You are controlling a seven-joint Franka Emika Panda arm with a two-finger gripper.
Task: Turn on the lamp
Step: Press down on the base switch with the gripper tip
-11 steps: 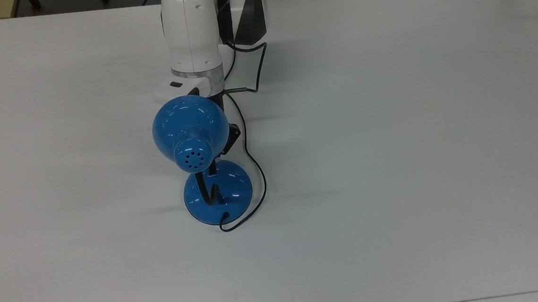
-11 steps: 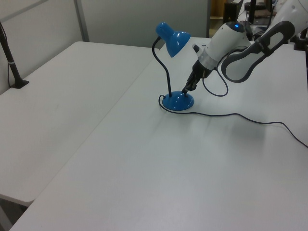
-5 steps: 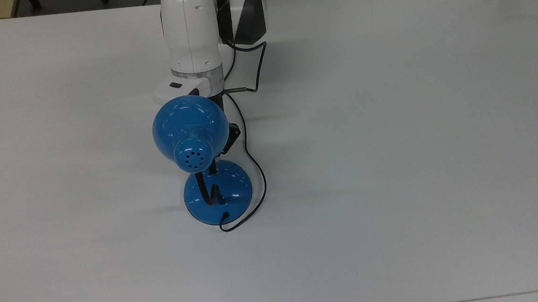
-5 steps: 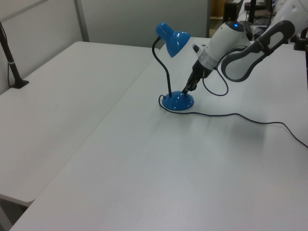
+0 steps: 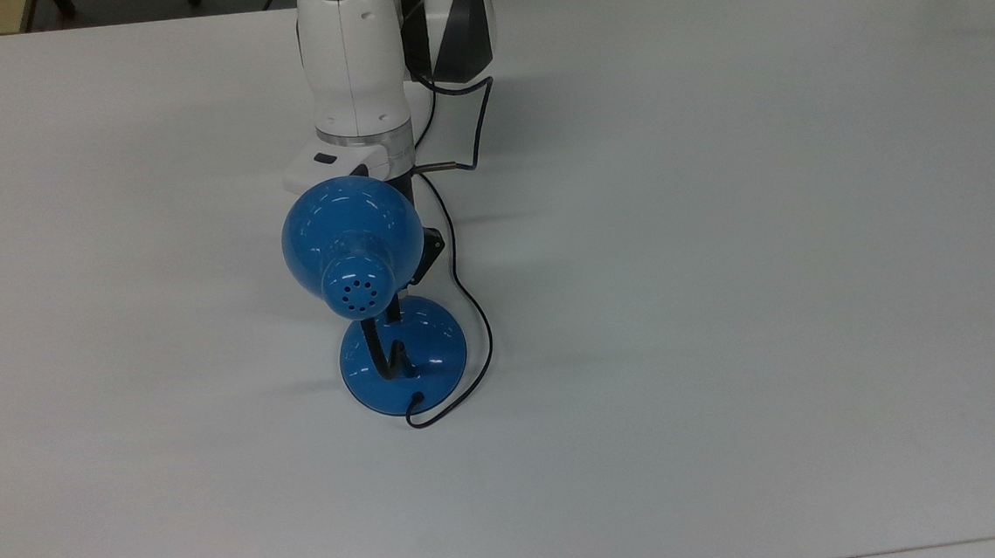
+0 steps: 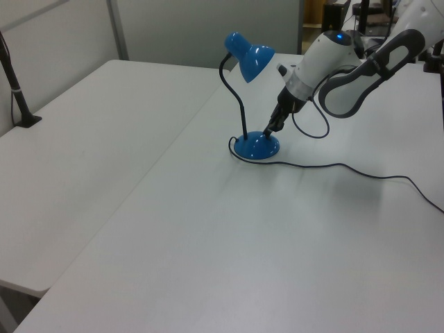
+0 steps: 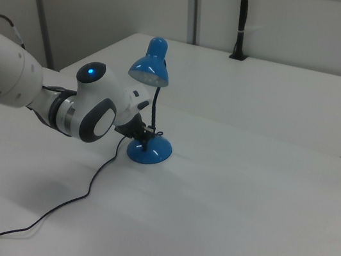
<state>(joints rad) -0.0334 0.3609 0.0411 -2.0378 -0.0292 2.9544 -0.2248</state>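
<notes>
The blue lamp (image 5: pixel 353 241) stands mid-table, its bell shade with vent holes above the round dome base (image 5: pixel 437 349). A black bendy neck (image 6: pixel 243 104) joins them. In the left view my gripper (image 6: pixel 267 132) points down at an angle, and its dark fingers, shut into one narrow tip, touch the top of the base (image 6: pixel 257 147) on the left view's right side. The right view shows the gripper (image 7: pixel 145 134) beside the neck, just above the base (image 7: pixel 149 151). From the top view the shade hides most of the gripper. I see no bright patch on the table under the shade.
The lamp's thin black cord (image 6: pixel 333 166) trails from the base across the white table (image 5: pixel 726 298) toward the left view's right edge. A second white table (image 6: pixel 90 139) adjoins on the left view's left. A black post (image 7: pixel 241 22) stands at the far edge.
</notes>
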